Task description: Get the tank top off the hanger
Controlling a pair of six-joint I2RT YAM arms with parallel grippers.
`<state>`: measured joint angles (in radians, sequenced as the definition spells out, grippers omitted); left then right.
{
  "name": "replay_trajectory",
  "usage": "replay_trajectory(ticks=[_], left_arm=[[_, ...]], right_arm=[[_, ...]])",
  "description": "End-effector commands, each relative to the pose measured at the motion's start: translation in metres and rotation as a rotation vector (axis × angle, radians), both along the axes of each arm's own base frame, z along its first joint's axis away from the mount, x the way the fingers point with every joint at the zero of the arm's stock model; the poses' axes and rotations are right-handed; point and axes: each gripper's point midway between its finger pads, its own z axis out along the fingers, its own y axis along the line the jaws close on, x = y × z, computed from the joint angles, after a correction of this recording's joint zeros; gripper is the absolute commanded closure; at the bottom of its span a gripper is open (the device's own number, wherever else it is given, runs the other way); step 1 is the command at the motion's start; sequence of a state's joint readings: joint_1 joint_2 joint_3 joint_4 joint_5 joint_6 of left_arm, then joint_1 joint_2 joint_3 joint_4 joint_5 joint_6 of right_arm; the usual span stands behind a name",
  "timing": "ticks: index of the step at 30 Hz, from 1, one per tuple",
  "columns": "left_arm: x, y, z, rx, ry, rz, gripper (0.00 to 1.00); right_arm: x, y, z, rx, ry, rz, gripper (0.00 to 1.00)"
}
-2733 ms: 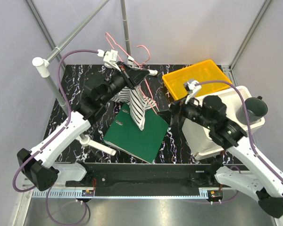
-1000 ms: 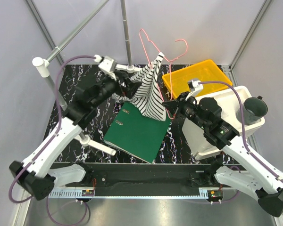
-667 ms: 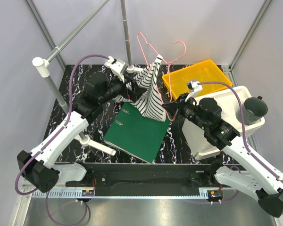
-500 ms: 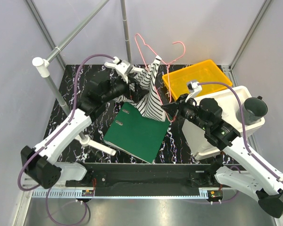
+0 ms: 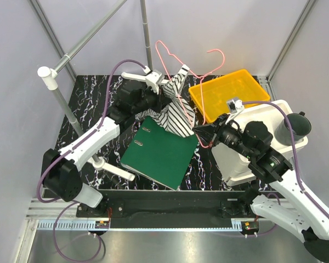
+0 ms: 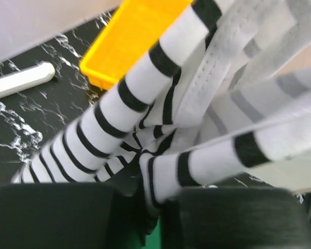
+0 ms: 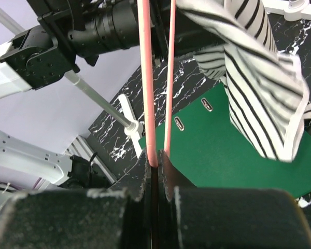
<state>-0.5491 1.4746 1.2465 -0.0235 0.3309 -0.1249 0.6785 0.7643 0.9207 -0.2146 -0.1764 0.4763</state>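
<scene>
A grey metal rail (image 5: 90, 34) is slanting across the far left, above a black marbled table (image 5: 82, 115). The left arm is reaching in from that side toward the middle. The left gripper (image 6: 153, 194) is pinching a fold of the tank top (image 5: 178, 115), with its two dark fingers nearly pressed together on the cloth.

The black-and-white striped tank top is hanging bunched in the air at the centre. It is over the far corner of a green binder (image 5: 162, 159) that is lying flat on the table. Its top end is reaching up to the pink wire hanger (image 7: 146, 78), whose hook and upper wire are rising above the cloth toward the back wall.

Just right of the tank top, the right gripper (image 7: 155, 166) is clamping the hanger's lower wire, its fingers squeezed tight on the thin pink strand. Behind it, a yellow bin (image 5: 230, 90) is sitting at the back of the table. A white box (image 5: 274, 112) is lying beneath the right arm, and a dark cup (image 5: 296, 127) is standing at the far right.
</scene>
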Motion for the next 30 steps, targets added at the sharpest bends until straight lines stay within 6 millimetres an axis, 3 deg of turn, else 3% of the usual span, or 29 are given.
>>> replay_trajectory(ticks=[1,10,14,16,22,27,30], left_arm=[[0.017,0.017,0.051,-0.106,-0.118,0.142,1.00],[0.026,0.097,0.113,-0.195,-0.243,0.573,1.00],[0.024,0.113,0.138,-0.208,-0.262,0.647,1.00],[0.024,0.112,0.139,-0.203,-0.256,0.644,1.00],[0.023,0.111,0.138,-0.208,-0.250,0.637,1.00],[0.018,0.124,0.140,-0.203,-0.267,0.682,1.00],[0.018,0.135,0.139,-0.174,-0.281,0.735,1.00]], right_arm=[[-0.011,-0.010,0.012,0.012,-0.044,-0.001,1.00],[-0.033,-0.037,-0.033,-0.158,0.018,-0.011,1.00],[-0.044,-0.044,-0.044,-0.196,0.049,0.006,1.00],[-0.048,-0.049,-0.048,-0.217,0.065,0.002,1.00],[-0.045,-0.068,-0.034,-0.248,0.046,-0.085,1.00],[-0.034,-0.087,-0.026,-0.317,0.049,-0.189,1.00],[-0.042,-0.087,-0.027,-0.330,0.066,-0.164,1.00]])
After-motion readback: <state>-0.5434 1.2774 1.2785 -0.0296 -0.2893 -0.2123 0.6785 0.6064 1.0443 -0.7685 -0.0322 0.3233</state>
